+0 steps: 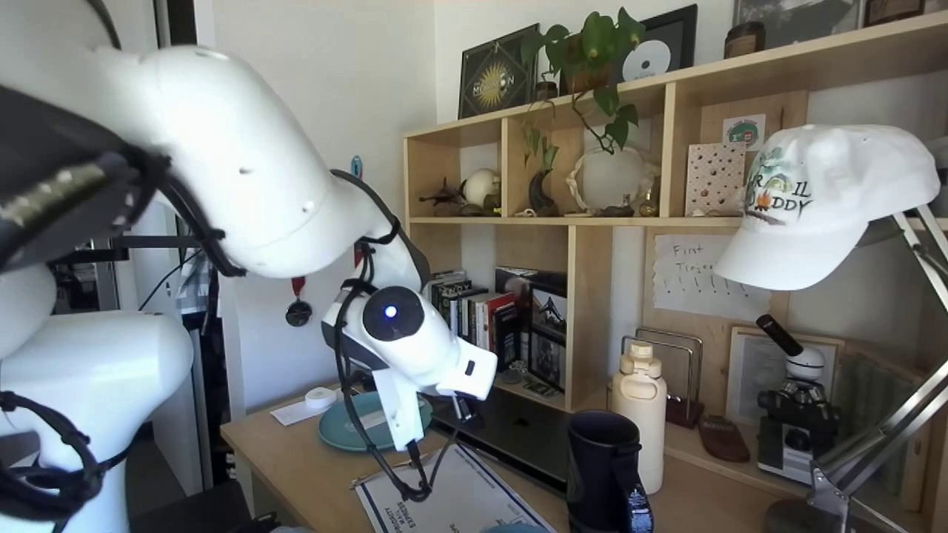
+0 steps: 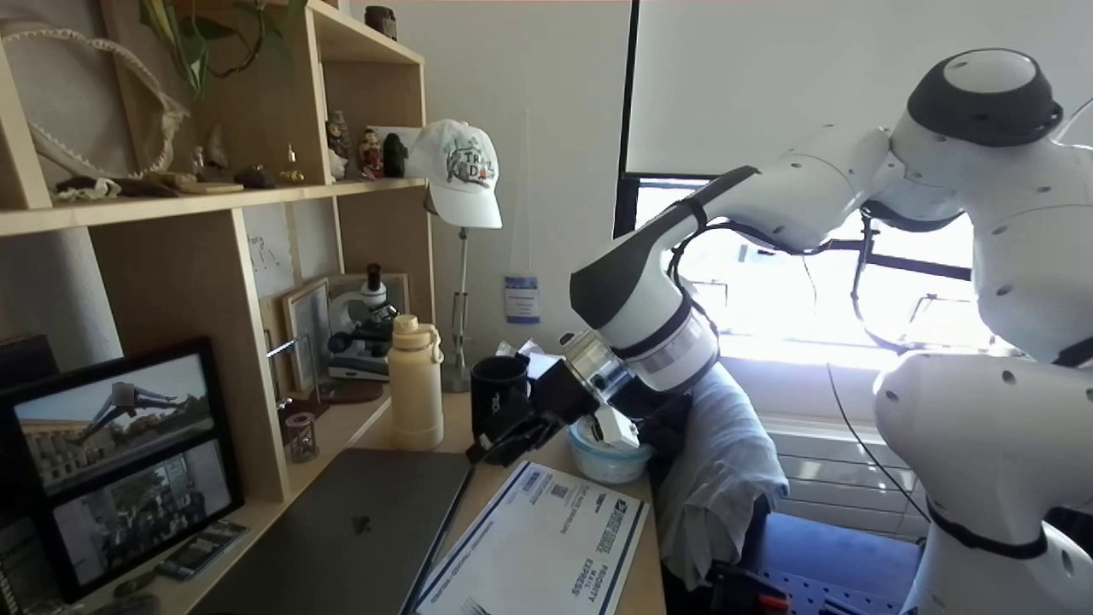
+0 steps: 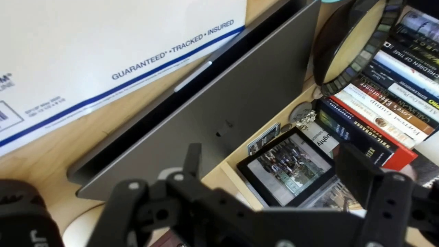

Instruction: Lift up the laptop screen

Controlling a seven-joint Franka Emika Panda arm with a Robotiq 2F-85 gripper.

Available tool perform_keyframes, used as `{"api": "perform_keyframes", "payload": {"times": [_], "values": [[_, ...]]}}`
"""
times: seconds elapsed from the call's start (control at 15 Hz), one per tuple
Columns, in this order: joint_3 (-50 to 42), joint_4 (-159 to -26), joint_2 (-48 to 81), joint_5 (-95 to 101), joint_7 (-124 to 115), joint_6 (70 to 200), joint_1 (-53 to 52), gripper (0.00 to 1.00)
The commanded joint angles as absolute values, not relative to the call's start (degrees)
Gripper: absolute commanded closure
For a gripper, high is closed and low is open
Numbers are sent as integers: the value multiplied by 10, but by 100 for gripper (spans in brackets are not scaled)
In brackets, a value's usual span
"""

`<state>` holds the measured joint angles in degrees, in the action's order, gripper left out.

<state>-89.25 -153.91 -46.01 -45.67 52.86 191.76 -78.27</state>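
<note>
The laptop screen is a thin dark grey lid with a small logo, seen in both exterior views (image 1: 522, 429) (image 2: 341, 525) and in the wrist view (image 3: 219, 109). In the wrist view a dark gap shows between the lid's front edge and the laptop base (image 3: 137, 120), so the lid stands slightly raised. My gripper (image 2: 491, 448) is well above the laptop. In an exterior view it is partly hidden by the arm (image 1: 465, 411). In the wrist view its two fingers are wide apart (image 3: 272, 154), with nothing between them.
A black mug (image 1: 598, 474) and a cream bottle (image 1: 641, 414) stand by the laptop's end. A white mailing envelope (image 2: 546, 538) lies along its front. A teal plate (image 1: 344, 426) is at its far end. Shelves with picture frames (image 2: 128, 461) and books rise behind it.
</note>
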Motion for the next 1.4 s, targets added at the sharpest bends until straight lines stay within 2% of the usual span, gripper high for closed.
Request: {"api": "perform_keyframes", "payload": {"times": [0.0,0.2,0.47,1.33], "values": [[-996,-1504,-557,-300,476,1966,-855,0],[-1075,-1469,-610,-128,386,1976,-905,0],[-1123,-1434,-641,-10,292,1969,-947,0],[-1138,-1467,-591,-28,98,1959,-962,0]]}}
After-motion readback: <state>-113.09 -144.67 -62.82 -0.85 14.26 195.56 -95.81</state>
